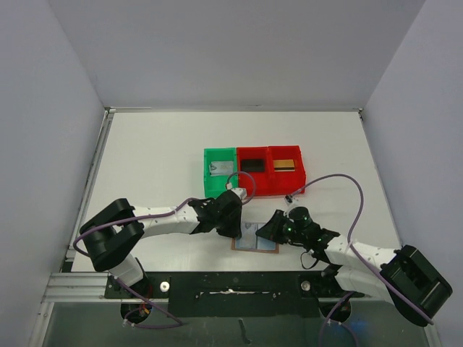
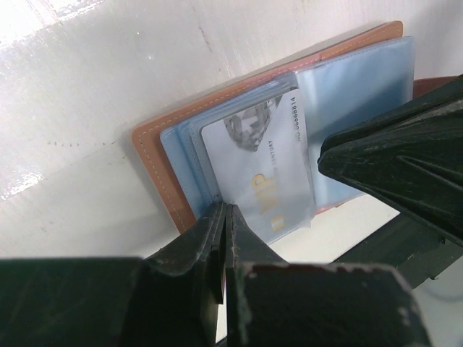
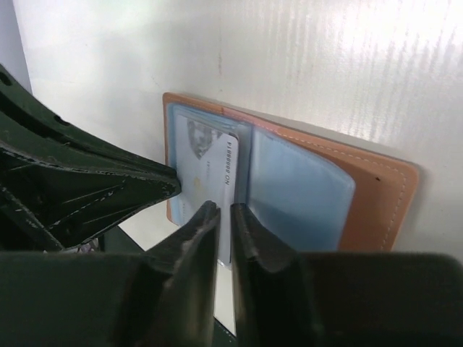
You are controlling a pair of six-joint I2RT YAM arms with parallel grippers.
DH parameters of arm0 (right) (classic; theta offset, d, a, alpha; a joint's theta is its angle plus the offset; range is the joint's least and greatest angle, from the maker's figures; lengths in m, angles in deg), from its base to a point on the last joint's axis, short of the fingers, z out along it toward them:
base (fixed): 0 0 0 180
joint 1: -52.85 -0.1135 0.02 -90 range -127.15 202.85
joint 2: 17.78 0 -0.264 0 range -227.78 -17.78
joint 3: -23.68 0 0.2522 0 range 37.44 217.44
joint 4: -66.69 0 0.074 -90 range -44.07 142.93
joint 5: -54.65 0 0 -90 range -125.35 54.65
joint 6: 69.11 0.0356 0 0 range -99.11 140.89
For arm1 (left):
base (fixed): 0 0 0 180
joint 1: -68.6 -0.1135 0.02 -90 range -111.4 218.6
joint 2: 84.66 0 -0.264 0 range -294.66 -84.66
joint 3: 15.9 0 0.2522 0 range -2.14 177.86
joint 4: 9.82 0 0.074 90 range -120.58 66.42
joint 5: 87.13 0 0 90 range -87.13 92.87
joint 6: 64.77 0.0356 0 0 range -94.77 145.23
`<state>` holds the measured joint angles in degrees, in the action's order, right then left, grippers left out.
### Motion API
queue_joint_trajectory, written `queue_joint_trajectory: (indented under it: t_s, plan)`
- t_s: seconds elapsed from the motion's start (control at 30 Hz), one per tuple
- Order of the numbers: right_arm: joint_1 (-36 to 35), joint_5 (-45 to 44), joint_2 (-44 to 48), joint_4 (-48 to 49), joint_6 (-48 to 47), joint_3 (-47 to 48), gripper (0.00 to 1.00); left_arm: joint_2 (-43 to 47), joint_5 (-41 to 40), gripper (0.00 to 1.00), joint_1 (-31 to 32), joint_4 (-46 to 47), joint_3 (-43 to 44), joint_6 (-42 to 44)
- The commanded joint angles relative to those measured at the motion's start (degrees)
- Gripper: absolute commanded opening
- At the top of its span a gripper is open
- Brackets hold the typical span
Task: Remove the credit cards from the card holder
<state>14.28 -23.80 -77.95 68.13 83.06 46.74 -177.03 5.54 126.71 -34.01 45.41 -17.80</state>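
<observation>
The card holder (image 2: 155, 155) (image 1: 255, 244) lies open near the table's front edge, brown leather with blue-grey pockets (image 3: 300, 188); from above it shows between both arms. A silver-grey credit card (image 2: 264, 170) sits in its left pockets and pokes out past the near edge. My left gripper (image 2: 226, 211) is shut, its tips pinching the pocket leaves at the card's near-left corner. My right gripper (image 3: 224, 211) is opening at the card's (image 3: 213, 163) near-right edge. The black finger (image 2: 394, 170) of the right gripper fills the right of the left wrist view.
Beyond the holder stand a green bin (image 1: 219, 189) and two red bins (image 1: 253, 186) (image 1: 287, 182) in a row. They hold a silver-grey card (image 1: 221, 168), a black card (image 1: 253, 165) and a gold-tan card (image 1: 286, 165). Grey walls enclose the white table (image 1: 152, 166).
</observation>
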Motion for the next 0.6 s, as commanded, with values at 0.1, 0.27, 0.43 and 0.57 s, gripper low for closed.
queue_joint_trajectory:
  t_s: [0.1,0.27,0.43,0.57]
  plan:
    - [-0.14,-0.87,-2.89,-3.21,-1.19,2.39,0.25,-0.43,-0.30,0.00,0.43,-0.03,-0.16,0.96]
    - [-2.73,-1.81,-7.16,-1.99,-1.82,4.46,0.33,-0.44,0.52,0.00,0.43,0.78,-0.51,0.80]
    - [-5.33,-3.61,-11.27,0.44,-0.72,6.27,0.21,-0.31,0.70,0.00,0.43,1.03,-0.92,0.71]
    - [-5.64,-3.92,-10.16,2.37,0.18,5.43,0.02,-0.07,0.51,0.00,0.43,0.97,-1.16,0.68]
